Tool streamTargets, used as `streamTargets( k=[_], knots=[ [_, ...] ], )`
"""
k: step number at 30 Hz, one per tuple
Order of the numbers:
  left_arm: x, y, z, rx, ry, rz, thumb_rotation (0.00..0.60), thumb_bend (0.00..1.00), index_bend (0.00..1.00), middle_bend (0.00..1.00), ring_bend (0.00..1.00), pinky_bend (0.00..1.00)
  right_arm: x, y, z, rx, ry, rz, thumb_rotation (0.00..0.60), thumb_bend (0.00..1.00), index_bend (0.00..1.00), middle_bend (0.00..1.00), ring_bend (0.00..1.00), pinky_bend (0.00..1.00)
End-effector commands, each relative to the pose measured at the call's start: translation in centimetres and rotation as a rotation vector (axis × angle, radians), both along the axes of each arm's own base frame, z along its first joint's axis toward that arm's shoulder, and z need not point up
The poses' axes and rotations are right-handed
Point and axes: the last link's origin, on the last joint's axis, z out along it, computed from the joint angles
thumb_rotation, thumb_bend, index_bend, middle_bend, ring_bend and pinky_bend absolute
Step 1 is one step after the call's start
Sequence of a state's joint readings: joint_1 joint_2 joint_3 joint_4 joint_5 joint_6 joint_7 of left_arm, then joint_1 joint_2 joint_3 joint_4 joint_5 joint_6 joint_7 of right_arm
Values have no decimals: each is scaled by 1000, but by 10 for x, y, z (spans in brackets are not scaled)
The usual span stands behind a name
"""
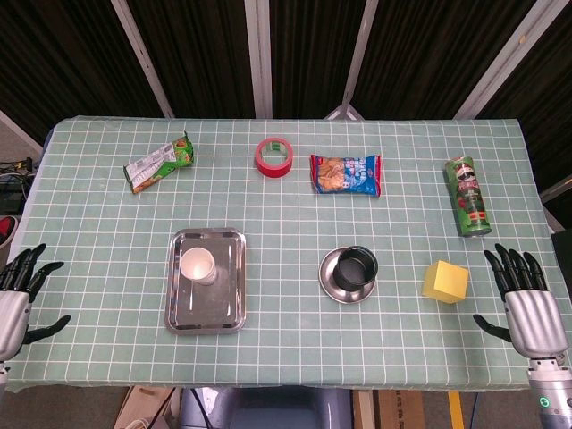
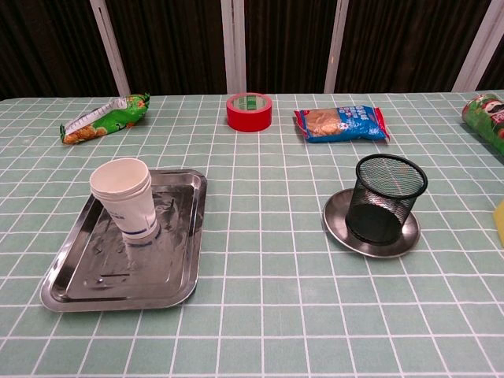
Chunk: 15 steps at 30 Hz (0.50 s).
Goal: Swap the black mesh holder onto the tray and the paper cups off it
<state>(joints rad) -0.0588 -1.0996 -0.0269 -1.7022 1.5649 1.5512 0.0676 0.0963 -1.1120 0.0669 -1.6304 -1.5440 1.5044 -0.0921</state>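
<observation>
A stack of white paper cups stands upright on the rectangular metal tray at the table's front left. The black mesh holder stands upright on a round metal plate right of centre. My left hand hovers above the table's left edge, fingers spread, holding nothing. My right hand hovers above the right edge near the front, fingers apart and empty. Neither hand appears in the chest view.
Along the back lie a green snack bag, a red tape roll and a blue snack bag. A green chip can lies at the right, with a yellow cube near my right hand.
</observation>
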Motion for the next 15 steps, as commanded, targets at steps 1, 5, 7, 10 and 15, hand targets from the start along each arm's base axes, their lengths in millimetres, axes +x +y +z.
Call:
streamTargets(
  k=[1,5,7,10,15],
  knots=[
    [0,0,0,1,4,2,600,34,210,0,0,107,-1,-1,-1,3,2,-10,600,0,7,0,0,0],
    [0,-1,0,2,3,0,600,34,211,0,0,107,0,0,-1,2,-1,-14,600,0,8,0,0,0],
    [1,-2,1,5,3,-2,600,34,210,0,0,107,1,1,-2,4,-5,-12,600,0,8,0,0,0],
    [2,-3,1,6,3,-8,600,34,211,0,0,107,2,2,-2,16,-26,-13,600,0,8,0,0,0],
    [1,-2,0,7,3,-2,600,34,210,0,0,107,3,2,-2,21,-39,-16,600,0,8,0,0,0]
  ],
)
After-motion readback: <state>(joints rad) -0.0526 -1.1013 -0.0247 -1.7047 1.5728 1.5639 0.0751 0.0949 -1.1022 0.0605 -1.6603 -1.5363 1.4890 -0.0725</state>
